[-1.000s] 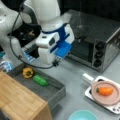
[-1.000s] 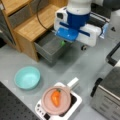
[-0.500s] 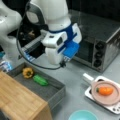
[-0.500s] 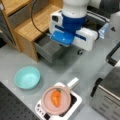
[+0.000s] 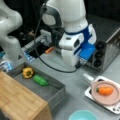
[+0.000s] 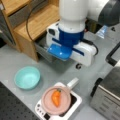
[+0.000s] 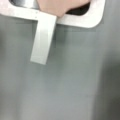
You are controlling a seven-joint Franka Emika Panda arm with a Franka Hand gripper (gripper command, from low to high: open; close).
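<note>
My gripper (image 5: 78, 65) hangs under the white and blue wrist over the grey table, in both front views (image 6: 79, 65). Its fingers are hidden below the hand. Nearest to it is a white handle (image 6: 73, 82) that sticks out from under a pink plate (image 6: 50, 103). The plate holds an orange carrot (image 6: 56, 97) and rests on a white burner base (image 6: 75, 105). In the wrist view the handle (image 7: 43, 40) points down from the plate (image 7: 62, 6), with no fingers showing. The carrot (image 5: 105, 90) lies to a front view's right of the gripper.
A teal bowl (image 6: 27, 77) stands to the plate's left. A grey bin (image 5: 56, 91) holds a yellow pepper (image 5: 28, 72) and a green vegetable (image 5: 40, 80), beside a wooden cabinet (image 5: 20, 102). A toaster oven (image 5: 107, 50) stands behind the arm.
The arm has swung away from the grey bin toward the plate and the toaster oven, and now hangs near the white handle.
</note>
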